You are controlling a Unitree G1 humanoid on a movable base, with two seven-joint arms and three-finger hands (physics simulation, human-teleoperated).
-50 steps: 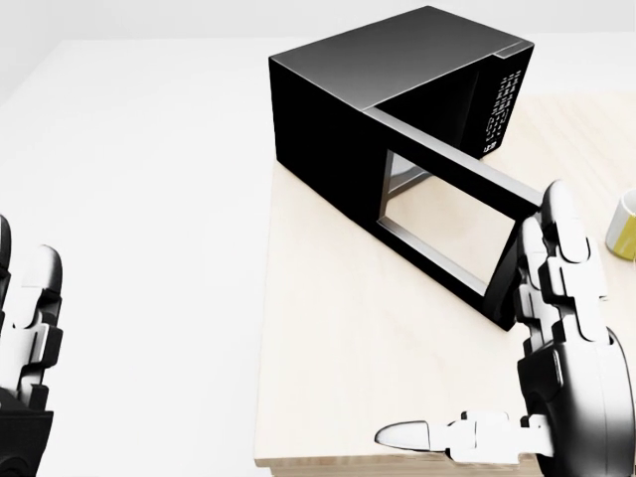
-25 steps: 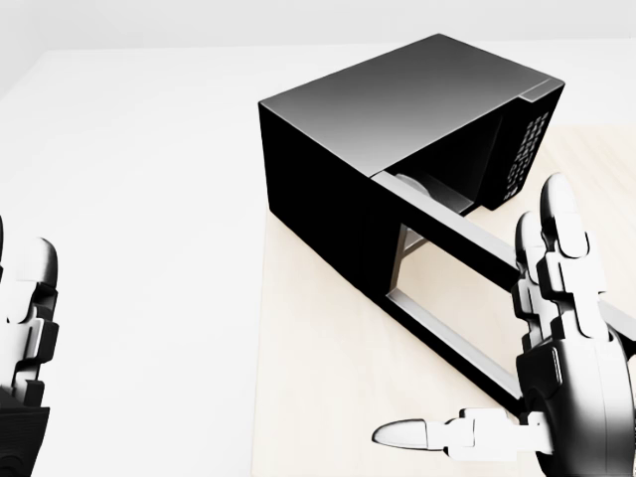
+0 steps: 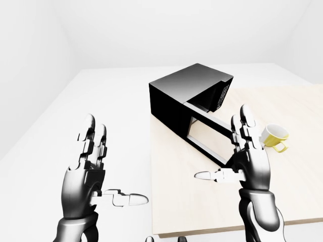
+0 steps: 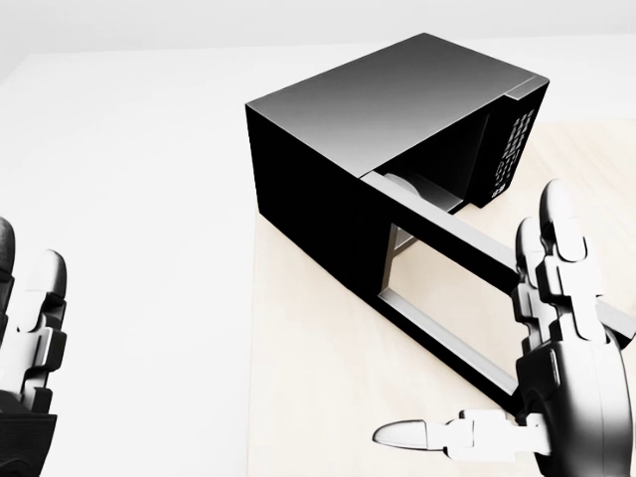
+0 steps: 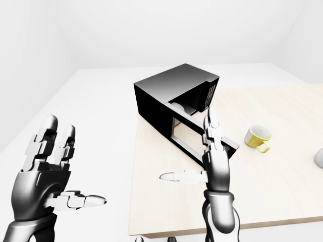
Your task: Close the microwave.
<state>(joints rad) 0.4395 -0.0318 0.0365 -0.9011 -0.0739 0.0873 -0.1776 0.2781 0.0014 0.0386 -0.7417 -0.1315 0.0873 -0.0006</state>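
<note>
The black microwave (image 4: 378, 109) stands on the light wooden table (image 3: 202, 212) near the table's left edge. Its door (image 4: 467, 234) is open and swings out toward the bottom right of the head view; the cavity shows behind it. My right hand (image 3: 245, 159) is open with fingers pointing up and thumb out to the left. It is beside the door's free end, and I cannot tell whether it touches. My left hand (image 3: 93, 171) is open and empty, left of the table and away from the microwave.
A yellow mug (image 3: 274, 136) stands on the table to the right of the door's free end. A grey thing (image 5: 319, 157) shows at the right edge of the right-eye view. White floor and walls surround the table.
The whole head view has shifted: the microwave now looks larger and sits lower and further left, and the mug has left that view. The door is still open. Both hands stay open.
</note>
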